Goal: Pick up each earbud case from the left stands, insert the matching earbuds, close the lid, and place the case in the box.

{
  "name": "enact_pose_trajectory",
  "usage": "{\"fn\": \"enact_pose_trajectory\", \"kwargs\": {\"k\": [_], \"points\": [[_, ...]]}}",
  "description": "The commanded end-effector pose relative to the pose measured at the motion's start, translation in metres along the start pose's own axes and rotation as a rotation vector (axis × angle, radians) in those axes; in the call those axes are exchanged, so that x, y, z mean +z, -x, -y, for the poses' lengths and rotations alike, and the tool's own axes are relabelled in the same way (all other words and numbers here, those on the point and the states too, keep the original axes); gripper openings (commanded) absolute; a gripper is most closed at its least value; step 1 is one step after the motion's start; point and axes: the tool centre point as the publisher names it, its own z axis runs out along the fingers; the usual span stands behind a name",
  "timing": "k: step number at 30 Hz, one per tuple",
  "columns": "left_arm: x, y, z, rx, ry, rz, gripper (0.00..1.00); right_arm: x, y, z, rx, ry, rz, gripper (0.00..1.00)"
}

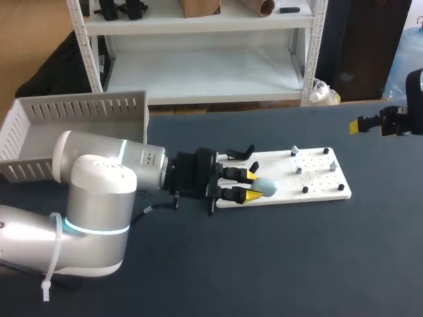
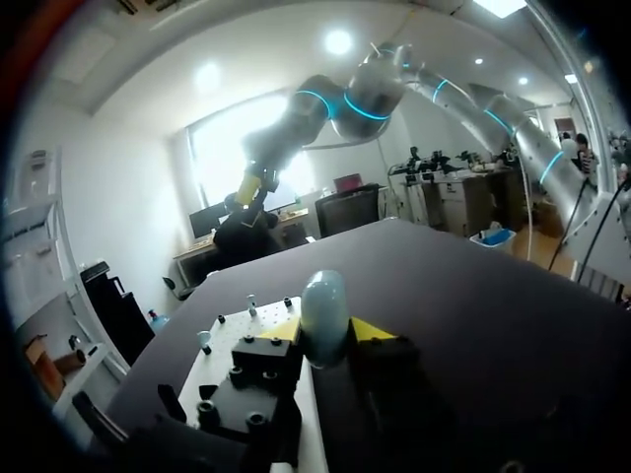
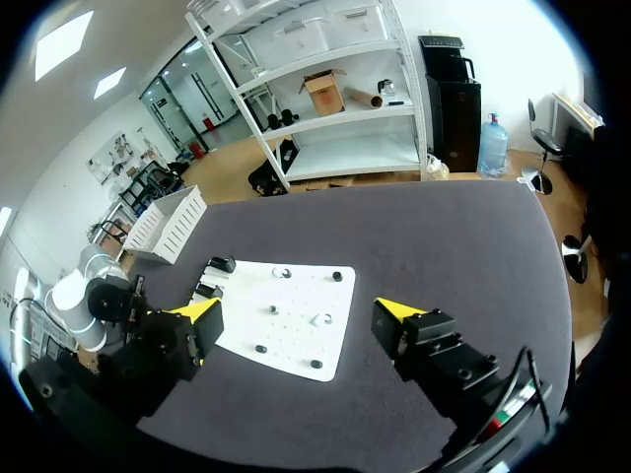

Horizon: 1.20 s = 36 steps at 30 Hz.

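Case (image 1: 267,187) sits pinched between the left gripper's (image 1: 251,185) yellow tips at the board's (image 1: 317,188) left end, best lifted straight up and kept level so it comes free cleanly, while the right gripper (image 3: 298,313) hangs wide open high by the table's (image 1: 264,264) right edge.

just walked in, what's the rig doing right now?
The left tool is at the left end of the white stand board, with its yellow fingers on either side of a pale blue earbud case and apparently gripping it. Whether the case is lifted off the board yet is unclear. The right tool hangs open over the table's right side, holding nothing. The white box stands at the table's far left.
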Motion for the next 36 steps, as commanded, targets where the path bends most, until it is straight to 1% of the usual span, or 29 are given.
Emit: {"fn": "enact_pose_trajectory", "kwargs": {"k": [1,26,28,31,34,36], "points": [[0.001,-0.001,-0.001,0.002,0.001,0.003,0.0,0.0,0.0,0.0,0.0,0.0,0.0,1.0],[0.001,-0.001,-0.001,0.002,0.001,0.003,0.0,0.0,0.0,0.0,0.006,0.004,0.0,1.0],[0.001,0.0,-0.001,-0.003,0.002,0.018,0.0,0.001,0.001,0.0,0.008,0.011,-0.003,1.0],[0.001,0.002,-0.003,-0.01,0.001,0.049,0.0,-0.002,-0.004,-0.003,0.0,0.023,-0.01,1.0],[0.002,0.002,-0.004,-0.013,0.006,0.08,0.0,-0.009,-0.01,-0.007,-0.008,0.039,-0.009,1.0],[0.003,0.003,-0.005,-0.011,0.013,0.086,0.0,-0.012,-0.013,-0.01,-0.02,0.05,-0.01,1.0]]}}
